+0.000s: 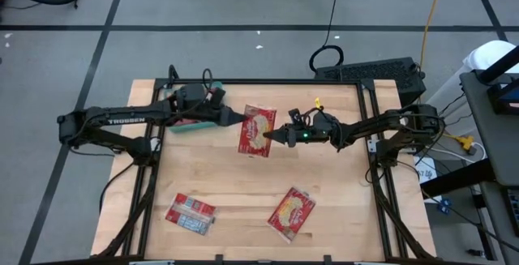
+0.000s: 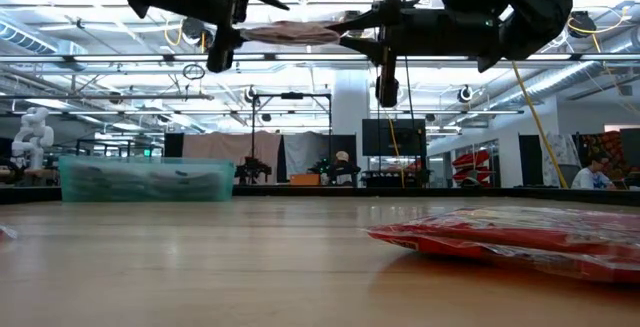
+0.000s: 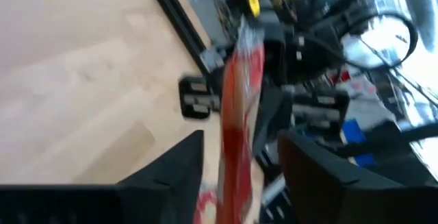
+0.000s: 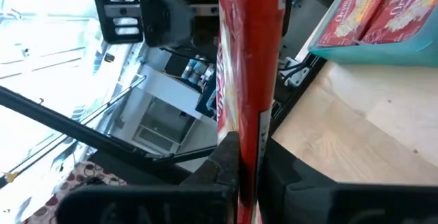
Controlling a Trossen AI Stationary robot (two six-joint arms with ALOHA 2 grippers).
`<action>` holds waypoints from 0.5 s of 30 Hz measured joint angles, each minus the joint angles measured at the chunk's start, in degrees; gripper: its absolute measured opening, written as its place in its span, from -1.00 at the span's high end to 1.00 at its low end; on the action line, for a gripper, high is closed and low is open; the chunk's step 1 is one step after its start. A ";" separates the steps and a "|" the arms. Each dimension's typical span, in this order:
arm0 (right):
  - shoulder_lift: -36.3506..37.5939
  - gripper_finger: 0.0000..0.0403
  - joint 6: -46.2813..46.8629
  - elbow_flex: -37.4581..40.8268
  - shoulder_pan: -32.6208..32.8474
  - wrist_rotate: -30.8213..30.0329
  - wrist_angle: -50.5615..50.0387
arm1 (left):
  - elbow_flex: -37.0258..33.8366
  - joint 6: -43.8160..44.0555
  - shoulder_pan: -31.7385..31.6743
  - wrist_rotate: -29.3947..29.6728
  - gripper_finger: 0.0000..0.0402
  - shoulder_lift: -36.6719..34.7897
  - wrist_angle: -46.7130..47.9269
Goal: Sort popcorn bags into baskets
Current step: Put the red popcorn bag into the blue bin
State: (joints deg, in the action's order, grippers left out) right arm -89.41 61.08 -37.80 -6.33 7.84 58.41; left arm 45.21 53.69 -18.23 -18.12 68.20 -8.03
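right gripper (image 1: pixel 276 136): pinched shut on edge of flat red popcorn packet (image 1: pixel 258 130), mid-air
left gripper (image 1: pixel 241 117): fingers parted, packet between, not clamped
risk: thin edge grip slips, packet drops short of teal plastic tray (image 1: pixel 180 124)

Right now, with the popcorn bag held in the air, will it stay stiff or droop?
The popcorn bag probably stays fairly flat: it spans level between the left gripper and right gripper. It seems light; the right gripper's edge pinch carries it.

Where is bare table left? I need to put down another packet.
Bare wood spans between the held bag and the two lying bags, plus the right side. Crowded: mid-back, where both grippers meet, and the teal basket.
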 joint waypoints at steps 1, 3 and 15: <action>0.00 0.94 0.02 0.00 0.00 -0.04 0.02 | 0.00 0.01 -0.29 -1.66 0.01 0.00 0.42; 0.00 0.92 0.57 0.00 -0.07 -0.08 0.02 | 0.00 -0.21 -0.76 -4.13 -0.08 0.00 1.76; 0.00 0.94 1.33 0.01 -1.53 -0.07 -0.43 | 0.00 -6.51 -0.78 -6.44 0.16 0.02 6.45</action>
State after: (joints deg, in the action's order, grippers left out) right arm -89.41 62.41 -37.80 -7.86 7.77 57.98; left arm 45.21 47.18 -19.00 -24.57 68.23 -1.58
